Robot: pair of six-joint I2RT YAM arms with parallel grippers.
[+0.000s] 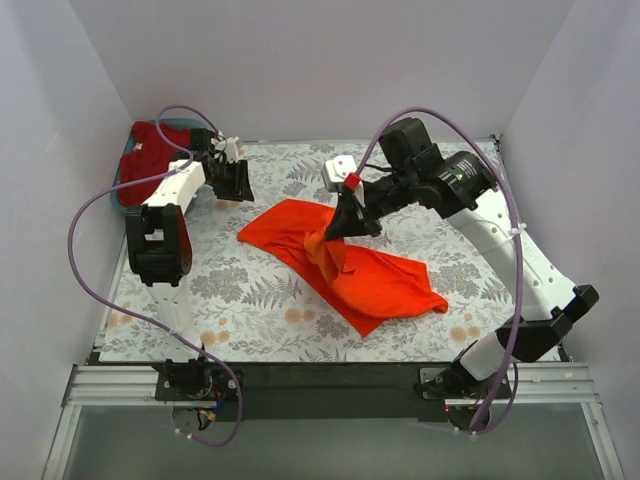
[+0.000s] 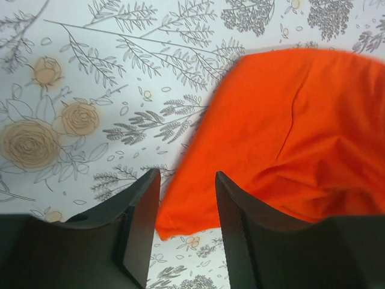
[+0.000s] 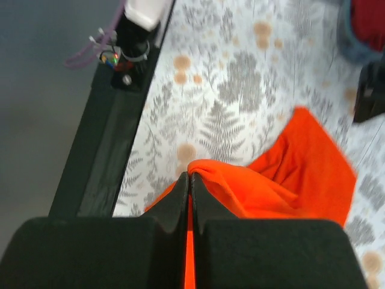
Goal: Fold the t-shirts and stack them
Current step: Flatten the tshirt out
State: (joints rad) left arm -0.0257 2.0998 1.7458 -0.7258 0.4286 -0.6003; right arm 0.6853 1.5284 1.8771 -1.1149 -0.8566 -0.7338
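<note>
On the floral table [image 1: 250, 290] the orange-red t-shirt [image 1: 385, 285] lay mid-table, the crimson t-shirt [image 1: 158, 135] sat bunched at the far-left corner, the right gripper [image 1: 345, 228] pinched the orange one's raised fold, and the left gripper [image 1: 232, 185] gaped empty.

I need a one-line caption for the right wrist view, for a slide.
Right gripper shut on a raised fold of the orange-red t-shirt, over the flower-patterned table.
</note>
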